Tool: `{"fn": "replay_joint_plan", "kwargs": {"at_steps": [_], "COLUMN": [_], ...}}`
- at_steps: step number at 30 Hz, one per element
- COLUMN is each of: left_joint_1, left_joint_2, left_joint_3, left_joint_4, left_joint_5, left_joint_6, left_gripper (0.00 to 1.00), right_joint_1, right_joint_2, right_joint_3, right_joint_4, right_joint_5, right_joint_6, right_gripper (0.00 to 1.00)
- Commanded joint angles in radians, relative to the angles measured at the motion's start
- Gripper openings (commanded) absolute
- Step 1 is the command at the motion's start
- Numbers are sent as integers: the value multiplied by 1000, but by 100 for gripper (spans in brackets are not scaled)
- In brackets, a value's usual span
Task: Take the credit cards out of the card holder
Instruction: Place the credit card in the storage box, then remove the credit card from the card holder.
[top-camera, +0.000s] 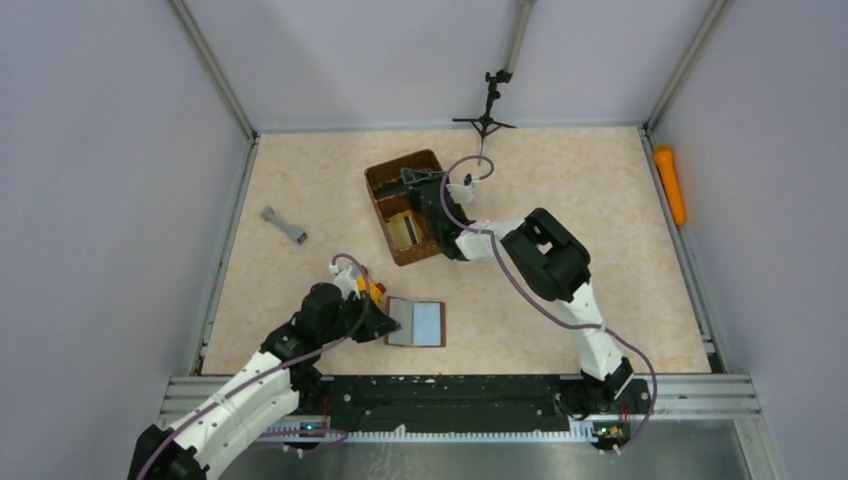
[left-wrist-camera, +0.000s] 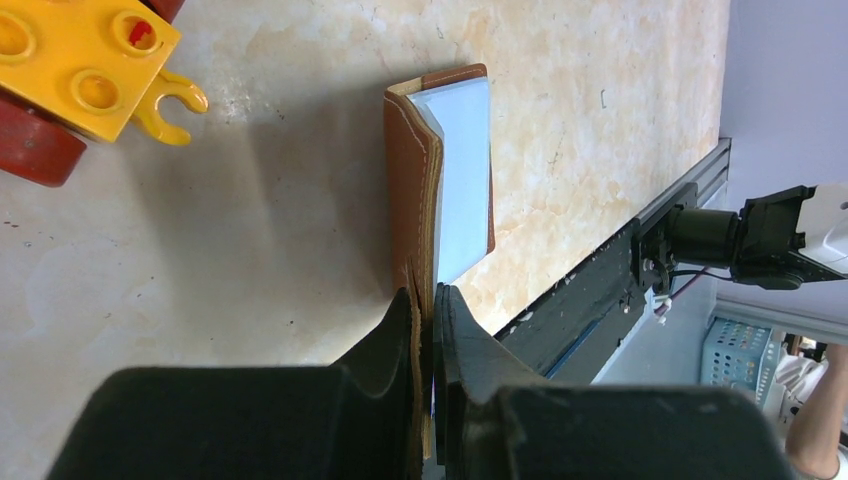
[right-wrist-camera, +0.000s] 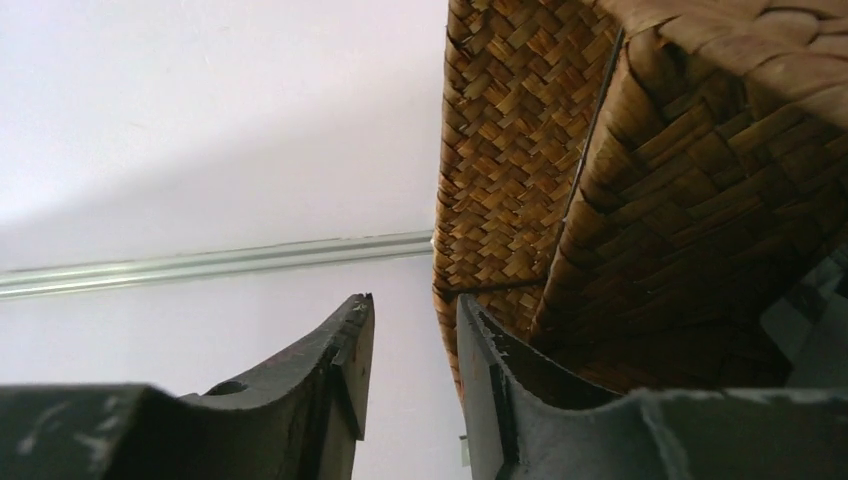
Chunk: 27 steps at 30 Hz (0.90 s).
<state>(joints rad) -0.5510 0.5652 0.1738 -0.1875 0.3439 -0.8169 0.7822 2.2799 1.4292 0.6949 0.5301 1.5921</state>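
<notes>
Low down, left jaws pinch the card holder (left-wrist-camera: 410, 200); right jaws, slightly parted, empty, at the basket (right-wrist-camera: 520, 130).

Bright even light, soft shadows, sharp focus

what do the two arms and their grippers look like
Both the left arm and right arm have white links with bulky black joints, and a thin purplish cable loops along each. The left gripper and right gripper each have two dark, tapered fingers.
</notes>
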Motion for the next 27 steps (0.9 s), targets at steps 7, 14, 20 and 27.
{"fn": "replay_joint_plan", "kwargs": {"at_steps": [7, 14, 20, 27], "left_joint_1": [4, 3, 4, 3], "left_joint_2": [-9, 2, 5, 9], "left_joint_3": [35, 37, 55, 16], "left_joint_4": [28, 62, 80, 166], "left_joint_5": [29, 43, 77, 103], "left_joint_6": [1, -20, -50, -107], "left_gripper": [0, 0, 2, 4], "right_joint_1": [2, 19, 19, 27], "right_joint_2": [-216, -483, -690, -908], "right_joint_3": [-193, -441, -611, -749], "right_joint_4": [194, 237, 145, -226], "right_joint_5": [-24, -246, -557, -746], "right_joint_6": [-183, -372, -559, -743], "right_gripper": [54, 55, 76, 81]}}
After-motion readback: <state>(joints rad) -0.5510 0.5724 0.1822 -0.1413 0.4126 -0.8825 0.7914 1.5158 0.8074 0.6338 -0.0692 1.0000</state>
